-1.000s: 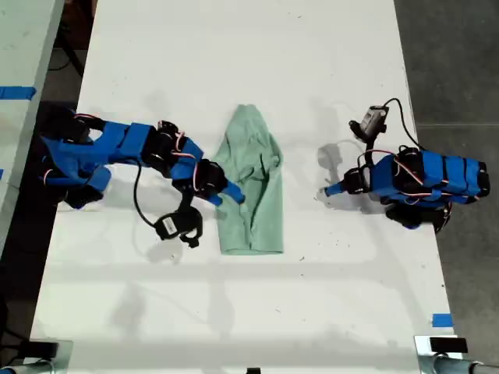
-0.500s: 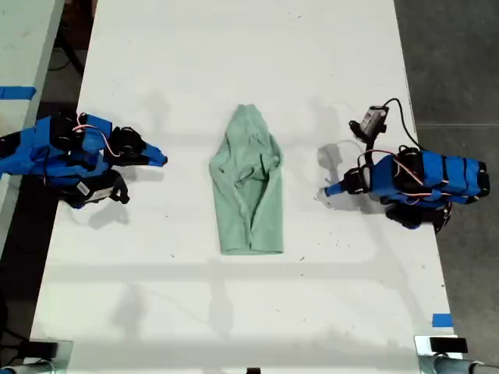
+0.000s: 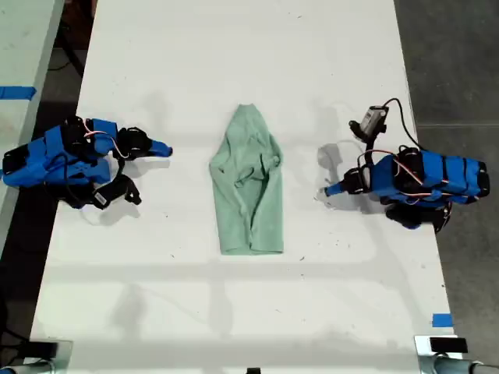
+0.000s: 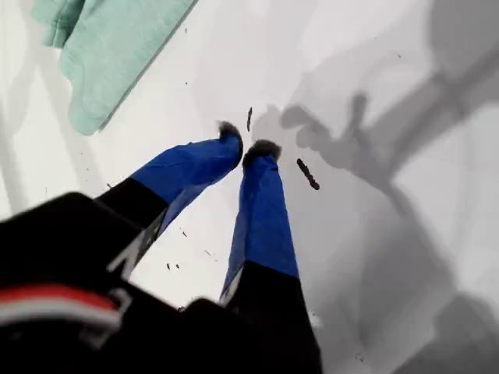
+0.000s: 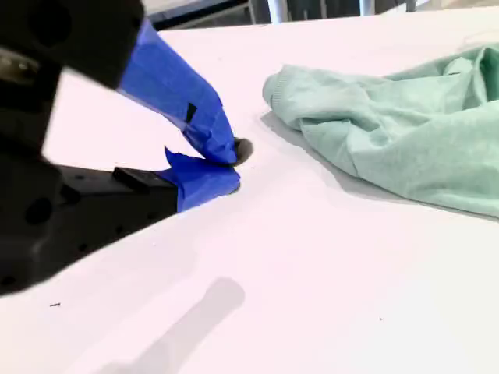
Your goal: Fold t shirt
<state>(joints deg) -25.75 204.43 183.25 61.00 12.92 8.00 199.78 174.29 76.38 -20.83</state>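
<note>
you'll find the small pale mint-green wrinkled cloth t shirt [image 3: 249, 187] lying in the middle of the white worktop [image 3: 234, 62], narrow rounded end toward the exterior view's top, straight edge toward its bottom. nothing is touching it.

my first end effector [image 4: 242, 148], at the exterior view's right, is clenched on nothing, its blue tips almost meeting just above the worktop. its wrist view shows you only one corner of the t shirt, cut off at the frame edge.

my second end effector [image 5: 234, 165], at the exterior view's left, is also clenched and empty. its wrist view sits low, so you get the t shirt's near rim and folds, the rest running out of frame.
</note>
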